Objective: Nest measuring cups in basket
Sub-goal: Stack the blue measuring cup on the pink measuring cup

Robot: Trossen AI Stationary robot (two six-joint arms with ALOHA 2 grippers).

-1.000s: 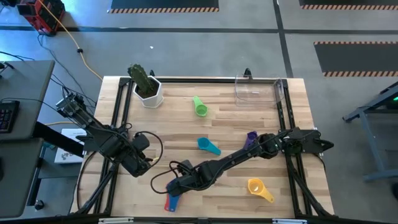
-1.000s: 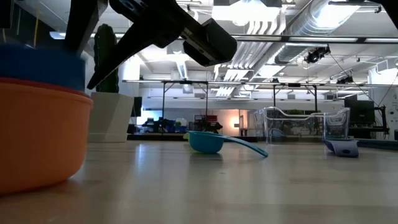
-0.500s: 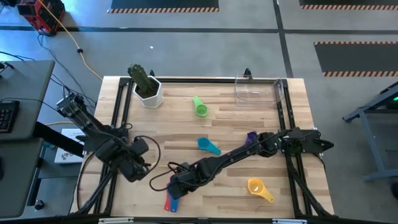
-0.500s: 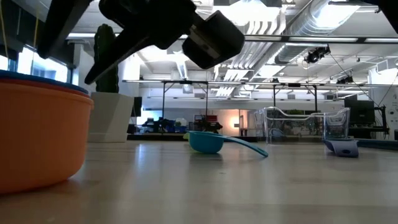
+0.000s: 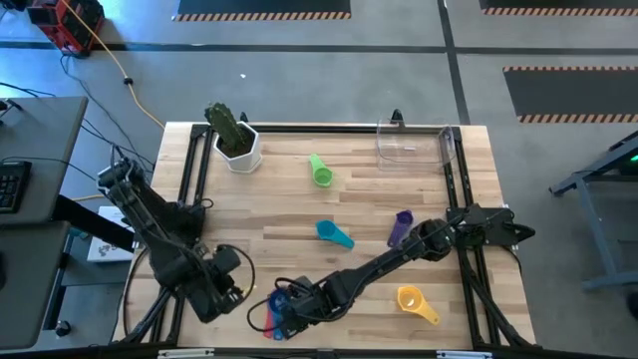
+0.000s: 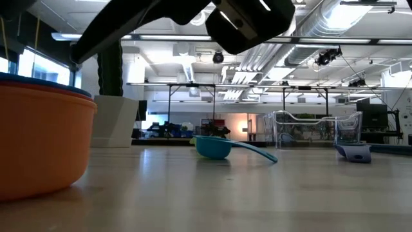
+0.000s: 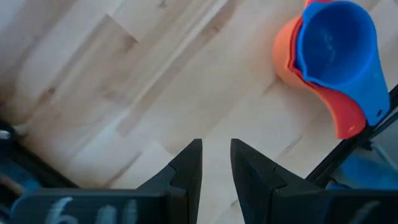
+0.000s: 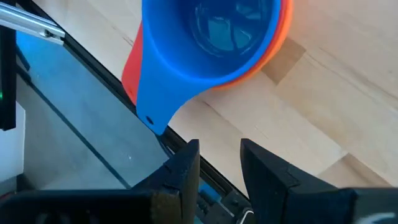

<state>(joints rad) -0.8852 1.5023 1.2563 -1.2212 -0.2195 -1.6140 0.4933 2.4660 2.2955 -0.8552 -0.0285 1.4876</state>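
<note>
We see the right gripper hovering with fingers slightly parted and empty over the blue cup, nested in the orange cup at the table's near edge. The left gripper is coming down just beside, likewise narrowly open, and the basket sits at the far corner.

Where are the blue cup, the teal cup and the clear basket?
blue cup (image 8: 214, 34), right wrist view, inside of its bowl
teal cup (image 5: 327, 231), high view, its bowl
clear basket (image 5: 382, 146), high view, its left wall
</note>
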